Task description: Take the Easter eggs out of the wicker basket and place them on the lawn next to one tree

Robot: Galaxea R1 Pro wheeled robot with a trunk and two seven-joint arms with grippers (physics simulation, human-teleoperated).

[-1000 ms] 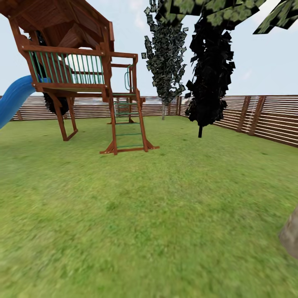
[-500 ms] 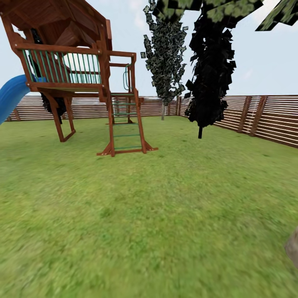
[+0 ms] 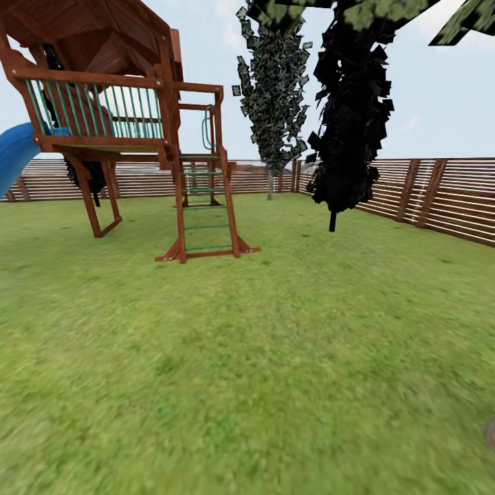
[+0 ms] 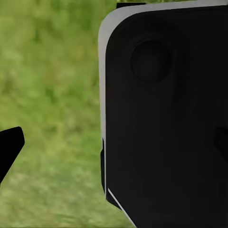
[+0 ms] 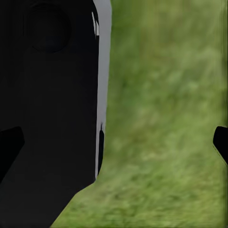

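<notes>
Wide green lawn (image 3: 275,357) stretching out ahead in the head view, and no egg or basket on this stretch of grass. Off in the distance stands a wooden play tower (image 3: 103,103) with a green-runged ladder (image 3: 206,220) leaning down to the grass and a blue slide (image 3: 15,155) curling off its left side. A brown slatted fence (image 3: 440,196) rings the garden. Against the back fence rises the tree (image 3: 273,96), slim pale trunk, crown of mottled green-white leaves; closer stands a near-black conifer (image 3: 350,117) on a thin dark stem. Leafy branches (image 3: 357,10) hang in from overhead.

Down at the left wrist: the left end effector (image 4: 114,147) has one dark fingertip poking in at one edge and another just showing at the opposite edge, spread wide, nothing between them. A big black panel with a pale rim (image 4: 166,118), part of the robot's body, sits just beside it, grass beyond.

Right wrist, same story: the right end effector (image 5: 116,142) shows its two dark tips far apart at either edge, holding nothing, a dark panel (image 5: 47,104) close beside it and blurred lawn beneath. The tree lies well ahead of both end effectors.
</notes>
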